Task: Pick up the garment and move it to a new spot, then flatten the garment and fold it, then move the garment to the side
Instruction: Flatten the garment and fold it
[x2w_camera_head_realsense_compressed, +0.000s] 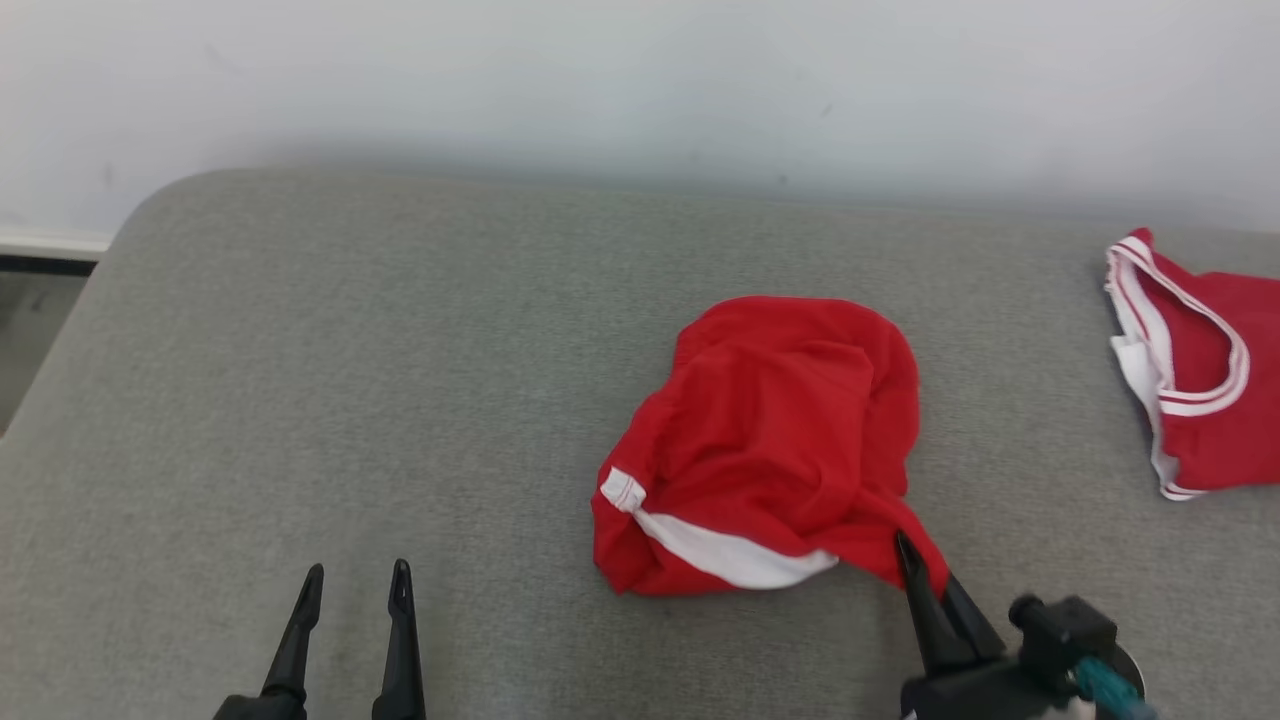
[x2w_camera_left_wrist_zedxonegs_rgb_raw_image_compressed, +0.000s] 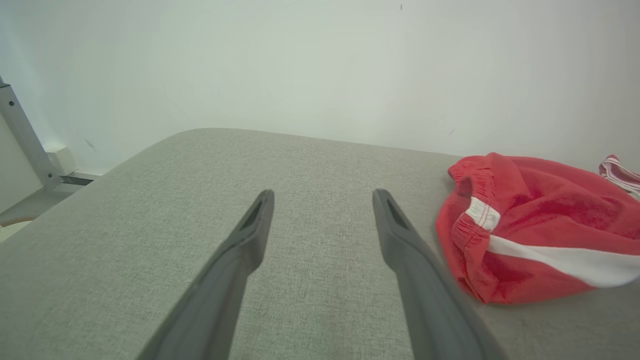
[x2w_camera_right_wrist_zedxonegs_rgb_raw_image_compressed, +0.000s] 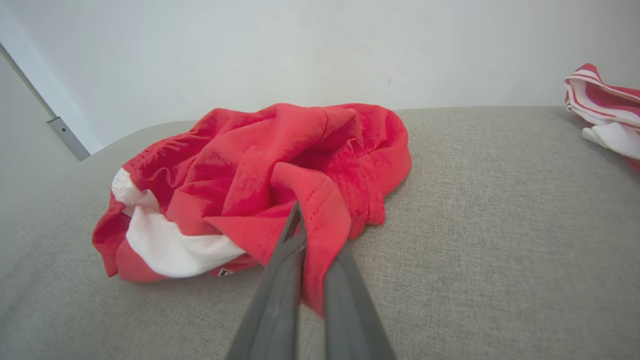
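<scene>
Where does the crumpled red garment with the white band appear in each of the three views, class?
Head view: red garment just right of centre.
Left wrist view: red garment at the right edge, mid-height.
Right wrist view: red garment left of centre, mid-height.
Shared landmark: a second striped garment, further right in all three.

Bright, even, diffuse light fills all three views, with no glare. A soft shadow band lies where the grey cushion (x2w_camera_head_realsense_compressed: 400, 300) meets the white wall (x2w_camera_head_realsense_compressed: 600, 80). In the wrist views the dark fingers (x2w_camera_left_wrist_zedxonegs_rgb_raw_image_compressed: 240, 260) look soft near the lens, the cushion's edge curves, and the red garment (x2w_camera_right_wrist_zedxonegs_rgb_raw_image_compressed: 280, 150) stays sharp.
</scene>
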